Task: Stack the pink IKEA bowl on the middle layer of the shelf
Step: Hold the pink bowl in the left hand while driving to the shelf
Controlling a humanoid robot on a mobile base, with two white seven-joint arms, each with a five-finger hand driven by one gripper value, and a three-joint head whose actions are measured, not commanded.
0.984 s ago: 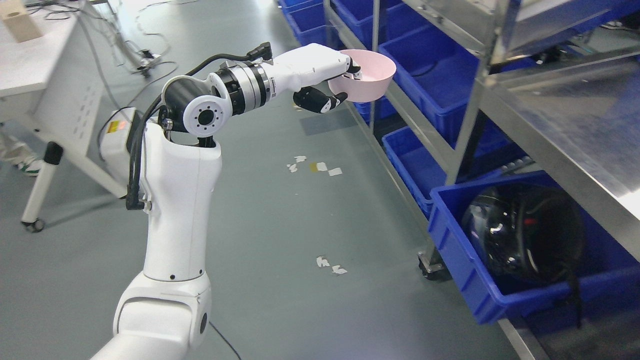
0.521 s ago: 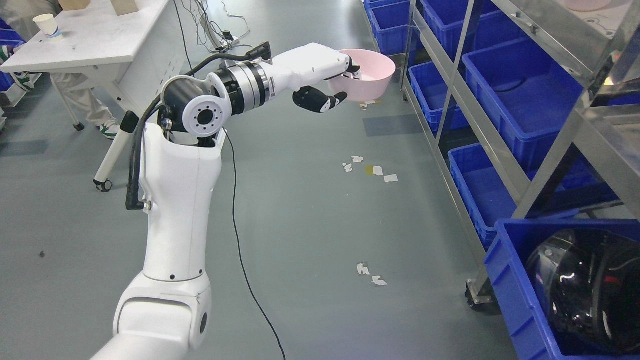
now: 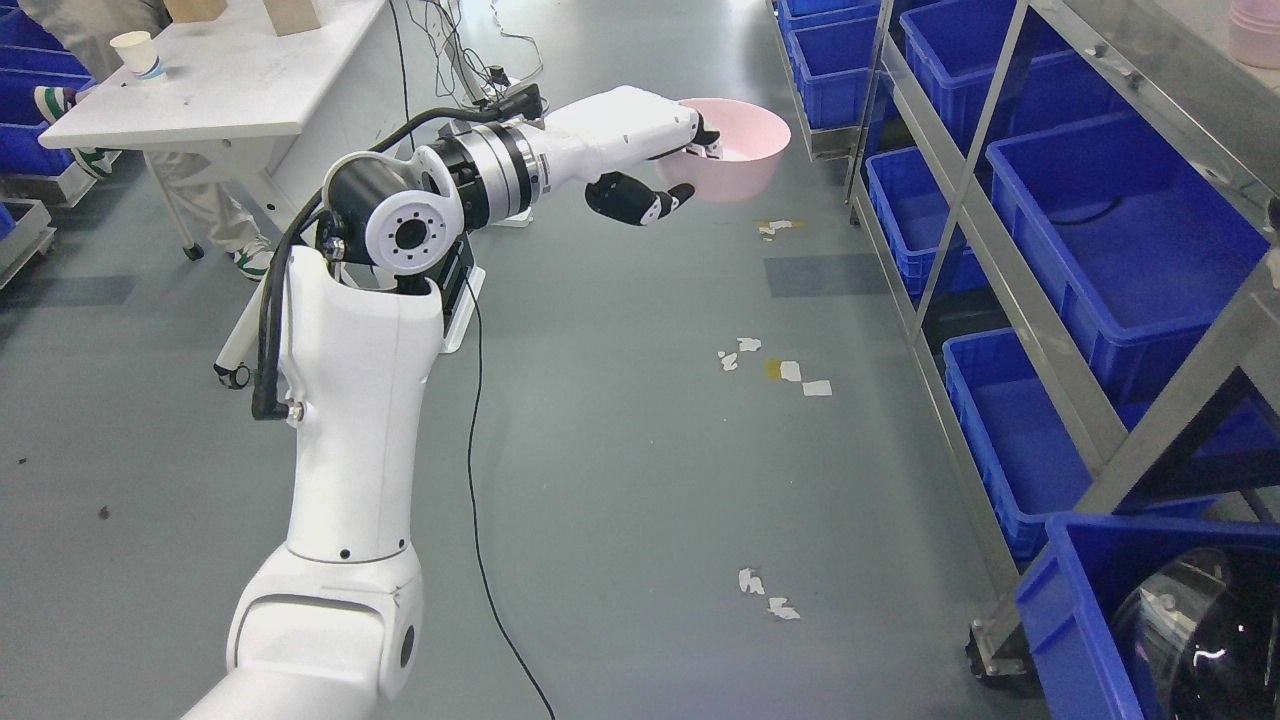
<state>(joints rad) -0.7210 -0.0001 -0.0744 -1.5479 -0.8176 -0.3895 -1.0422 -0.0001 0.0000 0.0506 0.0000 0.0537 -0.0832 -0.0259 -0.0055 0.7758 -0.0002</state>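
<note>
Head view shows the left hand (image 3: 680, 160) out in front, up in the air over the grey floor (image 3: 620, 450). Its fingers are closed on the near rim of the pink bowl (image 3: 745, 150): some sit inside the rim and the dark thumb (image 3: 640, 200) curls below it. The bowl is upright and looks empty.

The shelf (image 3: 1010, 290) stands at the right, with blue bins (image 3: 1120, 230) on its low layers. The bowl is well apart from it, to its left. At the far right top corner, something pink (image 3: 1255, 35) sits on a high layer. It may be more bowls, but I cannot tell for sure.

The bowl looks light and stiff, like plastic, with smooth sides that could slip. A pinch on the rim seems the best place to hold it. It probably would not break if bumped, but it could tip.

The right hand is not seen.

A white counter (image 3: 220, 80) with a paper cup (image 3: 135, 55) stands far left.
</note>
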